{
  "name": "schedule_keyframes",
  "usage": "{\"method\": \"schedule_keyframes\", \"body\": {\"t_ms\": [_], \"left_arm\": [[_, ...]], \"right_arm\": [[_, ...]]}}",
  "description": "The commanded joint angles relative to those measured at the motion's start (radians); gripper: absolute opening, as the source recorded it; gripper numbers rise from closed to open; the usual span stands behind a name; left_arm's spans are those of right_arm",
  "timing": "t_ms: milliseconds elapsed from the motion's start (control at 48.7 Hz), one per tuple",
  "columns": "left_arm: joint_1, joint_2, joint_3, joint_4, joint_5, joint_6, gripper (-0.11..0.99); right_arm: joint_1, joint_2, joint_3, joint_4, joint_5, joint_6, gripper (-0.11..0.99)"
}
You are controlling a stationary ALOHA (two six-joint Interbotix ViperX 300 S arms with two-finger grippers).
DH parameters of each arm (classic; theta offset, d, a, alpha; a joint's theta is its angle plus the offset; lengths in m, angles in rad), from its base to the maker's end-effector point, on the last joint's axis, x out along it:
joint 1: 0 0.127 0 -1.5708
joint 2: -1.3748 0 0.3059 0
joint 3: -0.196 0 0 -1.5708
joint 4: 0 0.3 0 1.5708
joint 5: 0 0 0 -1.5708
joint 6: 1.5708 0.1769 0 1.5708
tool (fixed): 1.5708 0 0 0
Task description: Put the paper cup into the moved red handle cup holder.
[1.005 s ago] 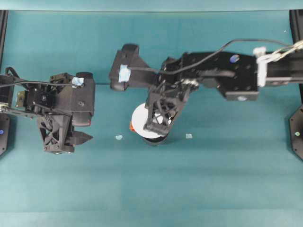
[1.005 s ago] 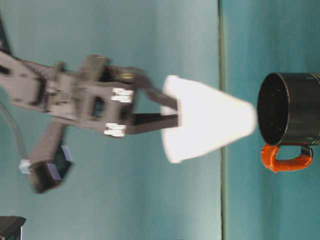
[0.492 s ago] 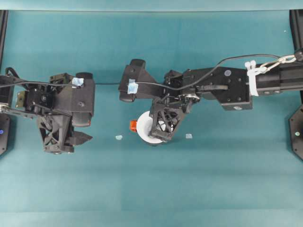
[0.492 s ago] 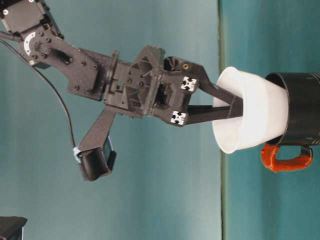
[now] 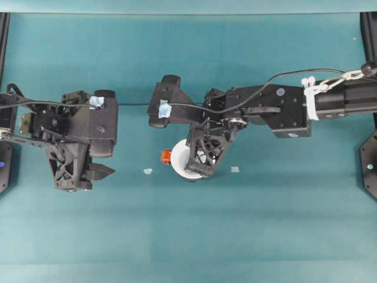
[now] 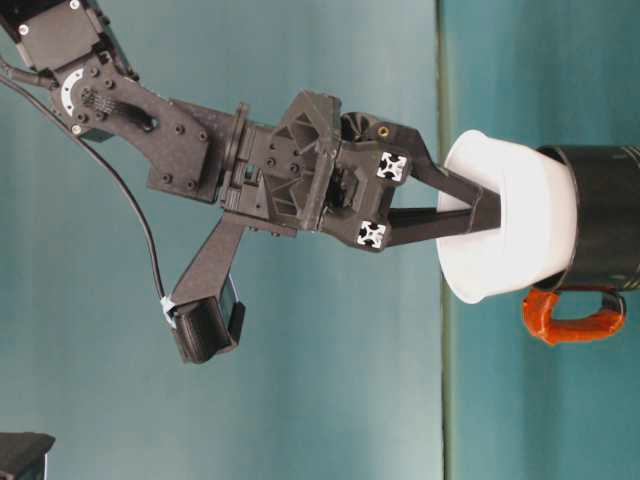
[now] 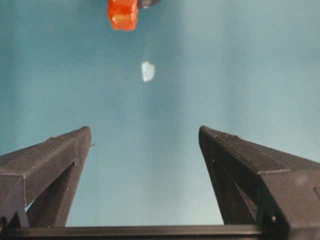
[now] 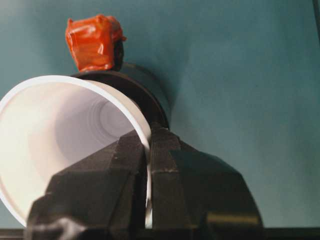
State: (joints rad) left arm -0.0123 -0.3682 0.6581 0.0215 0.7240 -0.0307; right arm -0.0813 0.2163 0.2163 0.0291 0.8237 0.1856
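Note:
The white paper cup [image 6: 510, 240] sits tilted with its lower part inside the black red handle cup holder [image 6: 605, 215], which stands on the table with its orange-red handle [image 6: 570, 315] at its side. My right gripper [image 6: 488, 214] is shut on the cup's rim, one finger inside the cup and one outside [image 8: 149, 135]. From overhead the cup [image 5: 179, 157] covers most of the holder, and the handle [image 5: 166, 156] pokes out on its left. My left gripper [image 5: 99, 171] hovers open at the left, holding nothing [image 7: 145, 135].
Two small pale scraps of tape lie on the teal table, one left of the holder [image 5: 147, 171] and one right of it [image 5: 235, 170]. Black frame posts stand at the table's left and right edges.
The right gripper has brought the paper cup down from above the holder into its mouth, sinking a little deeper in the last half second. The left arm has not moved.

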Motion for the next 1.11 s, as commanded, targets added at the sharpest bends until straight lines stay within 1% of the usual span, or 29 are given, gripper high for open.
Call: {"method": "schedule_keyframes", "body": {"t_ms": [0,41,144,205,267,308,369,390,533,554,574,616,657,800,841,903,964,1005,1026,1046,1087], "left_arm": [[0.002,-0.014,-0.011,0.002,-0.006,0.000,0.95],[0.003,-0.015,-0.011,0.000,-0.006,0.002,0.95],[0.003,-0.014,-0.011,0.002,-0.006,0.002,0.95],[0.003,-0.014,-0.011,0.002,-0.006,0.002,0.95],[0.003,-0.014,-0.011,0.002,-0.006,0.000,0.95],[0.003,-0.014,-0.011,0.002,-0.006,0.002,0.95],[0.002,-0.015,-0.011,0.002,-0.006,0.000,0.95],[0.003,-0.014,-0.011,0.002,-0.006,0.000,0.95],[0.003,-0.014,-0.011,0.002,-0.006,-0.002,0.95],[0.003,-0.015,-0.011,0.002,-0.008,-0.002,0.95],[0.003,-0.014,-0.011,0.002,-0.006,-0.002,0.95],[0.003,-0.014,-0.011,0.002,-0.006,-0.002,0.95],[0.003,-0.015,-0.011,0.002,-0.006,-0.002,0.95],[0.003,-0.014,-0.011,0.000,-0.006,-0.002,0.95],[0.003,-0.014,-0.011,0.002,-0.006,-0.002,0.95],[0.003,-0.015,-0.011,0.002,-0.006,-0.002,0.95],[0.002,-0.014,-0.011,0.000,-0.006,-0.002,0.95],[0.003,-0.015,-0.011,0.002,-0.006,-0.002,0.95],[0.003,-0.014,-0.011,0.002,-0.006,-0.002,0.95],[0.003,-0.014,-0.011,0.000,-0.006,-0.002,0.95],[0.003,-0.014,-0.011,0.002,-0.006,-0.002,0.95]], "right_arm": [[0.000,-0.008,-0.021,0.003,0.008,0.000,-0.11],[0.000,-0.008,-0.025,0.003,0.009,-0.002,-0.10],[0.000,-0.008,-0.028,0.003,0.009,0.000,-0.07],[0.000,-0.008,-0.028,0.003,0.009,0.000,-0.02],[0.000,-0.008,-0.028,0.005,0.009,0.002,0.06],[0.000,-0.008,-0.028,0.003,0.009,0.002,0.14],[0.000,-0.008,-0.028,0.003,0.009,0.002,0.28],[0.000,-0.008,-0.028,0.003,0.009,0.002,0.36],[0.000,-0.017,-0.028,-0.005,0.011,-0.003,0.78],[0.002,-0.018,-0.028,-0.008,0.011,-0.003,0.83],[0.000,-0.020,-0.028,-0.008,0.009,-0.003,0.88],[0.002,-0.023,-0.028,-0.012,0.009,-0.003,0.94],[0.000,-0.026,-0.028,-0.015,0.009,-0.003,0.96],[-0.003,-0.049,-0.028,-0.040,0.012,-0.003,0.96],[-0.005,-0.067,-0.028,-0.044,0.012,-0.005,0.96],[-0.008,-0.095,-0.028,-0.048,0.009,-0.005,0.96],[-0.006,-0.132,-0.028,-0.048,0.005,-0.006,0.96],[-0.006,-0.155,-0.025,-0.049,-0.005,-0.006,0.96],[-0.006,-0.169,-0.025,-0.048,-0.011,-0.008,0.96],[-0.006,-0.183,-0.021,-0.049,-0.017,-0.009,0.96],[-0.003,-0.209,-0.020,-0.048,-0.031,-0.015,0.96]]}}
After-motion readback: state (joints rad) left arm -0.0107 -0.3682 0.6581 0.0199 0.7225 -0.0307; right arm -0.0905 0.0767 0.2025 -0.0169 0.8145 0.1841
